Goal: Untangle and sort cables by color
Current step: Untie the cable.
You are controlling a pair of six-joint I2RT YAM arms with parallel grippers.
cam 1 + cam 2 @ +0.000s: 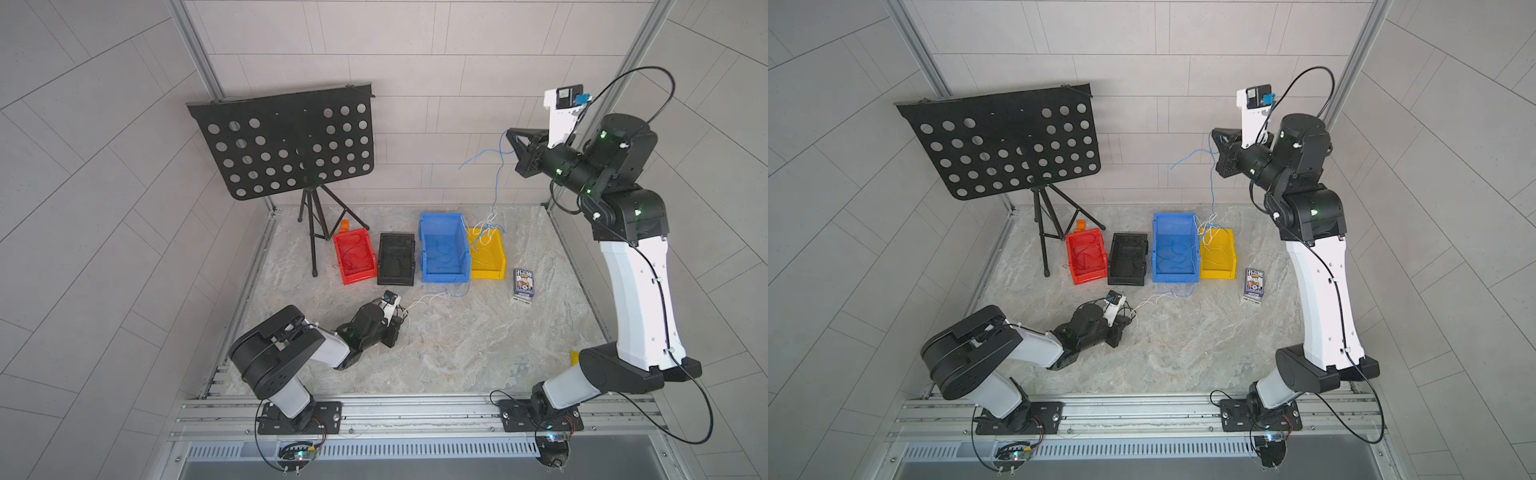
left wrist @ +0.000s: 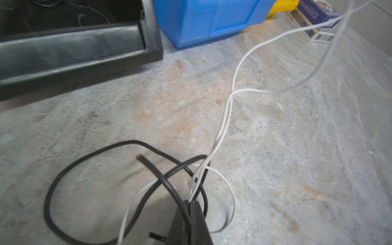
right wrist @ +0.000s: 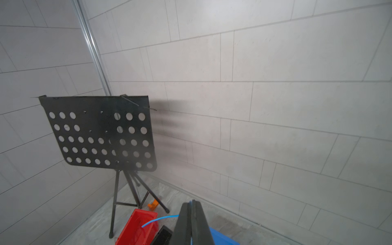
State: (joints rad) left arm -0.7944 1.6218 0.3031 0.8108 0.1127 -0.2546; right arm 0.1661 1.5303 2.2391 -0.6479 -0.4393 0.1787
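Cables (image 1: pixel 489 226): thin, mixed colours, partly sorted, partly knotted. Blue cable (image 1: pixel 496 174), one: pinched in the right tool (image 1: pixel 508 132), jaws together on it, raised high near the back wall; it hangs down to a knot of white and blue strands over the back of the yellow bin (image 1: pixel 486 273). White cables (image 2: pixel 224 125), two strands twisted together: clamped in the left tool (image 2: pixel 189 201), jaws together, low over the worktop (image 1: pixel 457 345) in front of the black bin (image 1: pixel 395 279); they trail across the worktop toward the blue bin (image 1: pixel 444 277). Black cable (image 2: pixel 63 169), one: clamped in the left tool too, looped around its tip, crossing the white strands. Bins, four, in a row: red bin (image 1: pixel 360 277) with red strands, black, blue with blue strands, yellow with white strands. Card box (image 1: pixel 523 286): flat on the worktop, near the yellow bin. Music stand (image 1: pixel 286 145): upright at the back, beside the red bin.
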